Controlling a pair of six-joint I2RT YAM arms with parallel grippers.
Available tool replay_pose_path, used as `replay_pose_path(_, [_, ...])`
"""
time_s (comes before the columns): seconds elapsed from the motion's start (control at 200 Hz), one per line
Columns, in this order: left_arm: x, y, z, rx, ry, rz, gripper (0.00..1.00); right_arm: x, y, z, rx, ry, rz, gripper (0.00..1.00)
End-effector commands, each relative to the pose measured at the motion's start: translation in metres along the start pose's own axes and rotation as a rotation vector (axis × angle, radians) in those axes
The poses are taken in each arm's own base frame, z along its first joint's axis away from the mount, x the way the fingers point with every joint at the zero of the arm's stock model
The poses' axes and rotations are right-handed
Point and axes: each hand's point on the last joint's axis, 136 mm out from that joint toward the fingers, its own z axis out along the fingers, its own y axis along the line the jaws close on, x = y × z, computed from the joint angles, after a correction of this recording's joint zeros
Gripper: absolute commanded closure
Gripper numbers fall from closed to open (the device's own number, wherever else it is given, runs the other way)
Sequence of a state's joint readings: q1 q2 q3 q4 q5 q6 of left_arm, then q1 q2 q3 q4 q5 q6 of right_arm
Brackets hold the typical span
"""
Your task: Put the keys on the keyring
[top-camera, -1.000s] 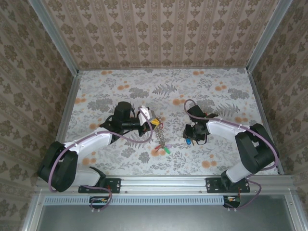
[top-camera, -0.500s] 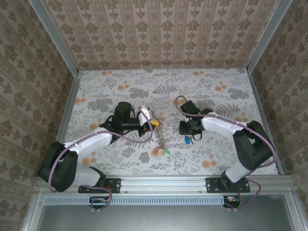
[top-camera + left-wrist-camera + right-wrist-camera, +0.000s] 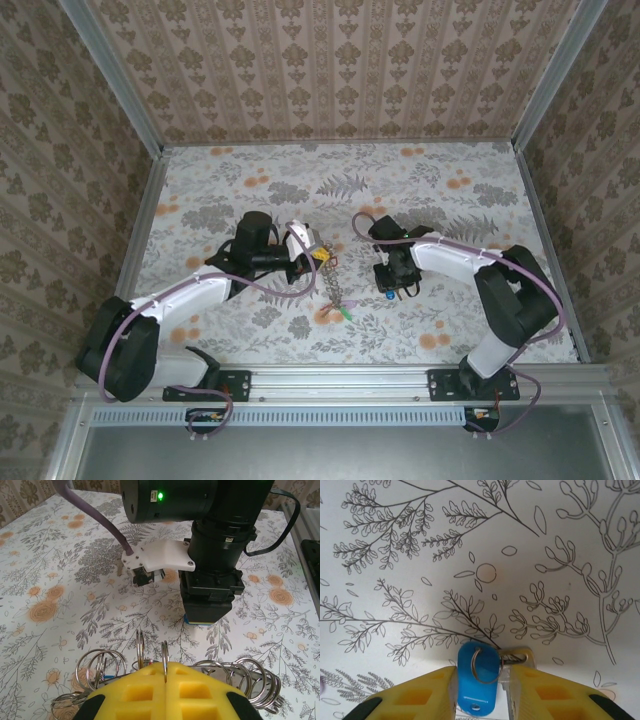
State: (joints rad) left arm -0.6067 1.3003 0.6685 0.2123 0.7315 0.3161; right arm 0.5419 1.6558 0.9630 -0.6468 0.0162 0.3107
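Right claw [image 3: 481, 672]: part open around the blue-tag key [image 3: 470, 692], pads on both sides of it, bottom centre of the right wrist view. In the left wrist view its tip is down at the floral table [image 3: 450, 200].
Left claw [image 3: 165, 672]: clenched on the keyring [image 3: 105, 662], with one ring wire pinched in the seam between the yellow pads, bottom centre of the left wrist view.
Keyring lie: top view, strung out from the left claw toward lower centre, coloured tags at the far end.
Key axis: tag's long side runs top to bottom in the right wrist view, parallel to the fingers. Its small split ring sits at the upper end and the metal key pokes right.
Direction: top view, keyring is left of the right claw, near but apart.
Nearer arm: right is at the key, left has the ring.
Next move (judgement): grip the key, carry it leftward and present the split-ring end to the pinched loop.
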Motion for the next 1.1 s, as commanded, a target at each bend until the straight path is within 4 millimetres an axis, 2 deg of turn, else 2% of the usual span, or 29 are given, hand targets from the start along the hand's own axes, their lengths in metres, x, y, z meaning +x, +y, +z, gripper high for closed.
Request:
replay_pose_path(0.0, [-0.022, 0.002, -0.007, -0.014, -0.054, 0.07, 1.0, -0.005, -0.001, -0.002, 0.032, 0.008, -0.036, 0.67])
replay_pose_path(0.115, [-0.023, 0.002, -0.008, -0.018, -0.055, 0.069, 1.0, -0.007, 0.0, 0.0, 0.028, 0.006, -0.031, 0.73])
replay_pose_path(0.2, [-0.022, 0.002, -0.009, -0.019, -0.052, 0.068, 1.0, -0.008, 0.0, 0.001, 0.025, 0.006, -0.026, 0.82])
replay_pose_path(0.36, [-0.021, 0.001, -0.009, -0.019, -0.049, 0.069, 1.0, -0.012, -0.005, 0.001, 0.026, -0.004, 0.0, 0.89])
replay_pose_path(0.42, [-0.021, 0.001, -0.009, -0.018, -0.049, 0.069, 1.0, -0.014, -0.007, 0.0, 0.021, -0.009, 0.013, 0.94])
replay_pose_path(0.61, [-0.021, 0.001, -0.008, -0.013, -0.048, 0.068, 1.0, -0.024, -0.014, -0.005, -0.031, -0.044, 0.073, 0.99])
replay_pose_path(0.94, [-0.02, 0.001, -0.007, -0.012, -0.046, 0.063, 1.0, -0.034, -0.033, -0.009, -0.197, -0.078, 0.261, 0.96])
replay_pose_path(0.98, [-0.02, 0.001, -0.008, -0.012, -0.047, 0.063, 1.0, -0.042, -0.038, -0.01, -0.21, -0.106, 0.278, 0.96])
replay_pose_path(1.095, [-0.021, 0.001, -0.007, -0.008, -0.047, 0.062, 1.0, -0.044, -0.053, -0.008, -0.205, -0.107, 0.322, 0.95])
